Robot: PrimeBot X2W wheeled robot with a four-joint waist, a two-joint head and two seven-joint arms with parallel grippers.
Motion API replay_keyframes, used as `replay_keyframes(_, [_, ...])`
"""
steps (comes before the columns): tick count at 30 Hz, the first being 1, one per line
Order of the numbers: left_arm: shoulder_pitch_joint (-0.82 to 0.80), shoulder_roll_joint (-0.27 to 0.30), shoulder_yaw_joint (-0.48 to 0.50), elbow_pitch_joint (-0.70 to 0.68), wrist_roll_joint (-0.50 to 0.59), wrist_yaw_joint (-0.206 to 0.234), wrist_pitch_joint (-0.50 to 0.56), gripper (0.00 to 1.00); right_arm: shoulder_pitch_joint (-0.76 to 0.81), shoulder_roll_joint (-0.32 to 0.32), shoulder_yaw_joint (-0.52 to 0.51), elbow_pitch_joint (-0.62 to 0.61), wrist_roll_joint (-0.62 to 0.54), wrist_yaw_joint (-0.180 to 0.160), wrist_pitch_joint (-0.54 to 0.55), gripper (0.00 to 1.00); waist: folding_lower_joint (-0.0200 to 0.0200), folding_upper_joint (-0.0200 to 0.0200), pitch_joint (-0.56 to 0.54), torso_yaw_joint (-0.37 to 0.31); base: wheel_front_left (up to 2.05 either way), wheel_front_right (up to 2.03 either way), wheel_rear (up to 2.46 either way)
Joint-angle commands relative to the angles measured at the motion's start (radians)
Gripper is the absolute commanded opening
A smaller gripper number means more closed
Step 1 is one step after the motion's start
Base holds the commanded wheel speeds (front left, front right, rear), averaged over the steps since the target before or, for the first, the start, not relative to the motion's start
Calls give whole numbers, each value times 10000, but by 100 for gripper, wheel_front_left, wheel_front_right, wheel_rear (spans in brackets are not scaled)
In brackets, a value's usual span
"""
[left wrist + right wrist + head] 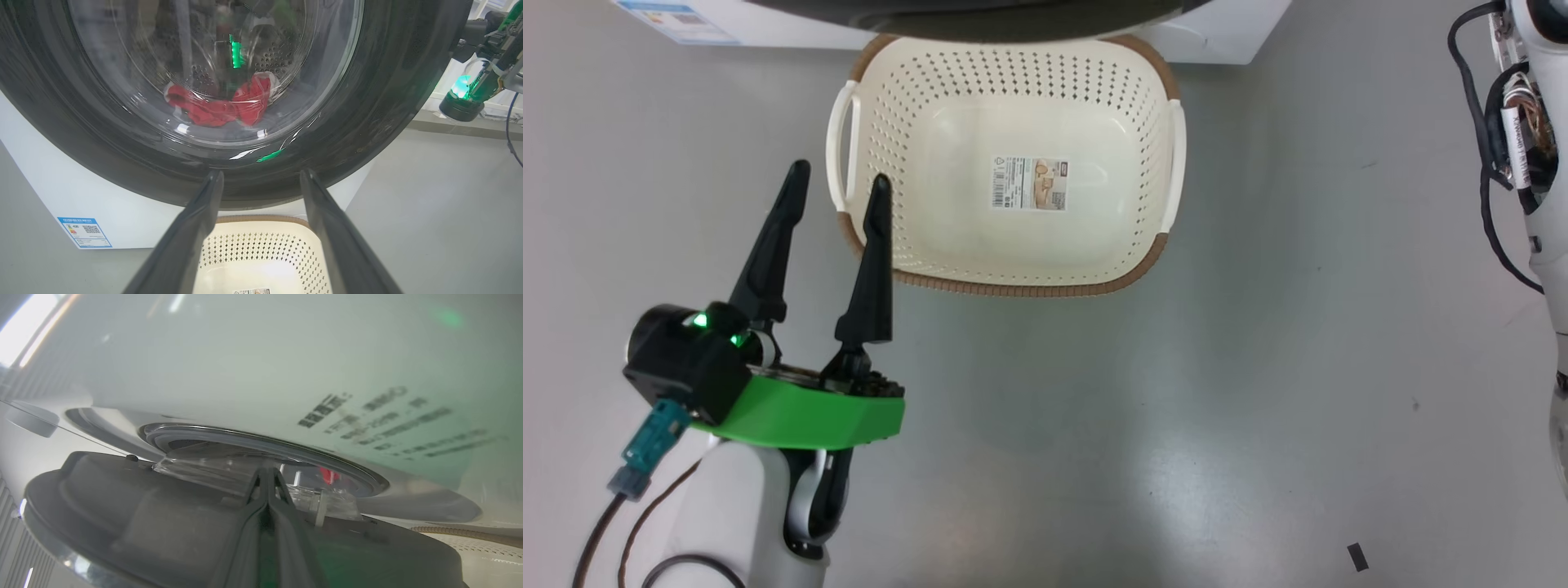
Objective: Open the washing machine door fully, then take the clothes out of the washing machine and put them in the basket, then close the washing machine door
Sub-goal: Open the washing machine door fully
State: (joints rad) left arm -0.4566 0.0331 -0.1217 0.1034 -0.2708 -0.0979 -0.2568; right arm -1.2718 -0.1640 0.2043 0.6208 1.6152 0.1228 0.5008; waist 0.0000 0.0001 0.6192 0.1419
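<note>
The cream basket (1029,287) stands empty on the grey floor, right below the washing machine door (388,102). Through the door's glass I see red clothes (212,112) lying in the drum. My left gripper (840,175) hovers open by the basket's left rim with nothing between its fingers, and it points at the door's lower rim (261,173). My right gripper (267,471) is shut, with its tips against the inner side of the door (122,506) by the glass bowl. The door stands ajar from the washing machine (245,355), and a bit of red clothes (329,474) shows in the gap.
The washing machine (1225,33) fills the top edge, with a blue sticker (84,232) at its lower left corner. My right forearm (1539,163) with its cables hangs at the right edge. A small dark scrap (1356,556) lies on the bare grey floor.
</note>
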Motion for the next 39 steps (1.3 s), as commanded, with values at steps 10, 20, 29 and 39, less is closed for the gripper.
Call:
replay_keyframes(10, [130,264,382,10,150,-35,-49,100,1063,552,413,-616,-107,79,467,0,0,-1,-747,-369,0,0,0])
replay_keyframes(20, [458,333,591,25,144,8,-49,100,1739,827,785,-284,-160,79,617,0,0,-1,-1351,-619,0,0,0])
replay_keyframes(29, [836,351,698,330,80,61,-49,100,2439,1023,1328,-42,-257,79,609,0,0,-1,-2042,-757,0,0,0])
replay_keyframes(39, [1054,337,634,471,-42,135,-49,100,2907,1092,1558,-7,-201,79,501,0,0,-1,-2451,-659,0,0,0])
